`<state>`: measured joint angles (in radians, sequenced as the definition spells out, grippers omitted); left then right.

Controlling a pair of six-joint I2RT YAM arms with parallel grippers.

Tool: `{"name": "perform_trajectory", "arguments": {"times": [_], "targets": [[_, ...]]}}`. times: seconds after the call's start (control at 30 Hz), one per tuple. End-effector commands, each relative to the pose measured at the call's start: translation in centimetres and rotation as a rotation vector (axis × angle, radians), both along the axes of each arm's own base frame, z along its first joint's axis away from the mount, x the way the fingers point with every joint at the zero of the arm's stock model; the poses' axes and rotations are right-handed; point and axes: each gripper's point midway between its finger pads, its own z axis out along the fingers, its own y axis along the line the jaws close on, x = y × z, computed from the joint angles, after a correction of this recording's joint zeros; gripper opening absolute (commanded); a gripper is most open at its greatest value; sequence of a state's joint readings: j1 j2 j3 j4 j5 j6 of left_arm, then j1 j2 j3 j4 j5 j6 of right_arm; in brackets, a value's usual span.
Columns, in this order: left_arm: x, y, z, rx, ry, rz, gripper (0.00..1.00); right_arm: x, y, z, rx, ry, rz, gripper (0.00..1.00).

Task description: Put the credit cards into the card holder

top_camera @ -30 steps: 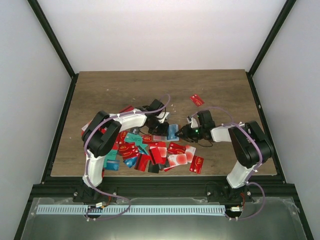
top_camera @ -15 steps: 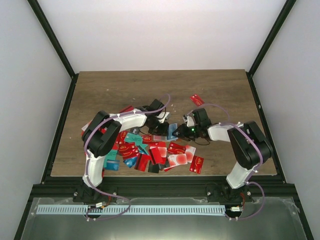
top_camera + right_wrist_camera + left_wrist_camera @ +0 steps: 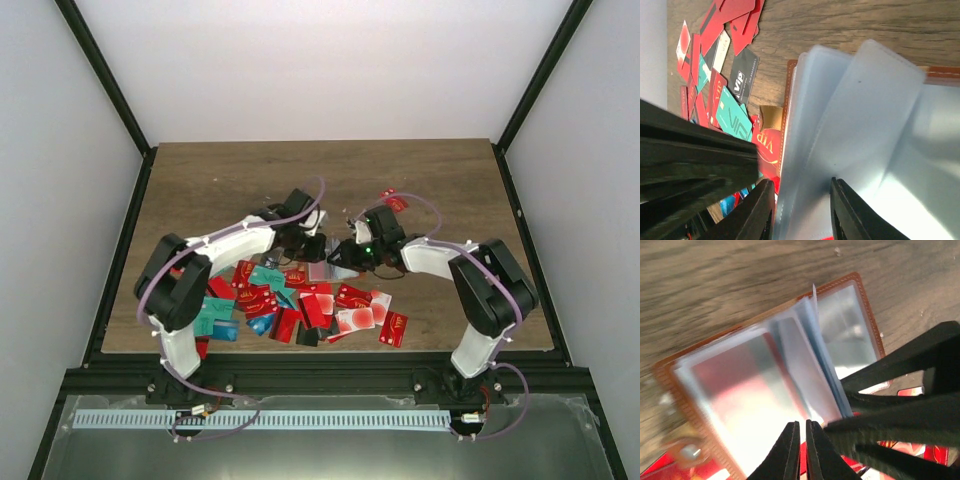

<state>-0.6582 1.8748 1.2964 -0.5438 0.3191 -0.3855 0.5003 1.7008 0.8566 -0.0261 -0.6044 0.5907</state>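
The card holder (image 3: 842,315) lies open on the table, brown stitched rim around clear pale-blue sleeves (image 3: 870,110) that fan upward. From above it shows as a pale patch (image 3: 322,270) between the two grippers. My left gripper (image 3: 802,432) is shut, its tips over the left sleeve, which glows reddish. My right gripper (image 3: 802,210) is open, its fingers straddling the raised sleeves; its black fingers (image 3: 900,405) cross the left wrist view. Several credit cards (image 3: 300,300), mostly red, lie scattered just in front of the holder. Neither gripper holds a card.
A teal VIP card (image 3: 732,117) and a black VIP card (image 3: 742,75) lie beside the holder's edge. One red card (image 3: 394,200) lies alone behind the right gripper, another (image 3: 393,328) near the front edge. Bare wood stretches across the back of the table (image 3: 230,170).
The right gripper has slid left over the card holder, and the left arm has swung its elbow left. The cards have not moved.
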Motion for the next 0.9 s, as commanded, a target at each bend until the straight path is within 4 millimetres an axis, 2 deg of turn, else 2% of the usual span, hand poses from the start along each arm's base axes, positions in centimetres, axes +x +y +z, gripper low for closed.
{"name": "perform_trajectory", "arguments": {"times": [0.0,0.23,0.4,0.5,0.7,0.87], "targets": [[0.0,3.8,0.9,0.043,-0.025,0.09,0.07,0.4,2.3,0.0,-0.016,-0.012,0.044,0.34],[-1.4,9.1,0.6,0.055,-0.048,0.204,0.09,0.6,5.1,-0.2,0.009,0.005,0.102,0.36],[-2.4,10.4,0.5,0.023,-0.075,0.226,0.09,1.3,5.6,0.7,0.016,-0.02,0.11,0.36],[-2.5,9.9,1.1,-0.023,-0.094,0.215,0.1,2.0,4.7,0.6,-0.055,-0.051,0.077,0.36],[-2.2,6.9,2.6,-0.178,-0.096,0.137,0.12,2.4,2.7,0.5,-0.15,-0.097,0.025,0.36],[-1.4,5.8,0.8,-0.155,-0.054,0.119,0.14,2.6,1.8,-0.5,-0.203,-0.113,0.001,0.36]]}}
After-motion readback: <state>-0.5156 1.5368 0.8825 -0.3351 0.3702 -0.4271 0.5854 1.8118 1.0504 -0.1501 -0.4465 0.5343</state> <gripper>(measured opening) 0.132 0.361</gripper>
